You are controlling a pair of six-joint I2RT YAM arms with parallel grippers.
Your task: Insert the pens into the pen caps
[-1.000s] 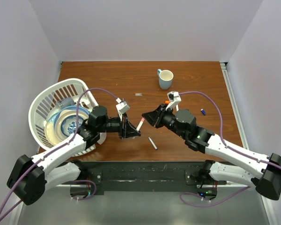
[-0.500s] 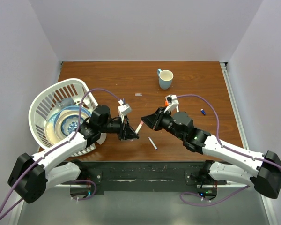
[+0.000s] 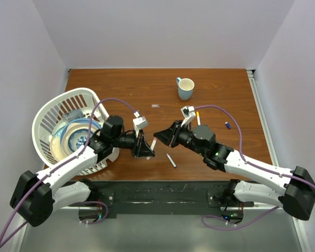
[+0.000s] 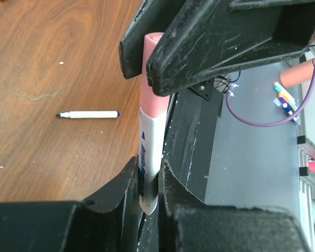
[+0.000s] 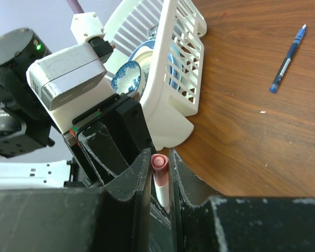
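near mid-table, well above the wood, holding a white pen (image 4: 148,157) by its lower barrel with the left gripper (image 4: 149,181), jaws narrow and pressed against both sides of it. at the pen's other end, gripping a pink cap (image 4: 153,73) with the right gripper (image 3: 159,136), jaws likewise narrow, one finger on each side of the cap. with the cap seated over the pen's end, its rim lapping the white barrel, pen and cap in one straight line between the two grippers, set nose to nose. flat on the table (image 3: 121,89), a little nearer the arm bases than the held pair and apart from both grippers: a second white pen (image 3: 171,160), uncapped, dark tip bare. farther back, close by the right arm's cable: a pale stick (image 3: 198,116) with a yellowish end, too small to tell more. to the right of that, well apart from the grippers: a tiny blue cap (image 3: 228,125). toward the far edge: a light blue mug (image 3: 185,88), upright. at the left edge, close beside the left arm: a white basket (image 3: 60,100) with a blue-patterned plate (image 3: 73,139) inside. through the right wrist camera, flat on the wood and apart from the basket: a slim blue pen (image 5: 289,55).
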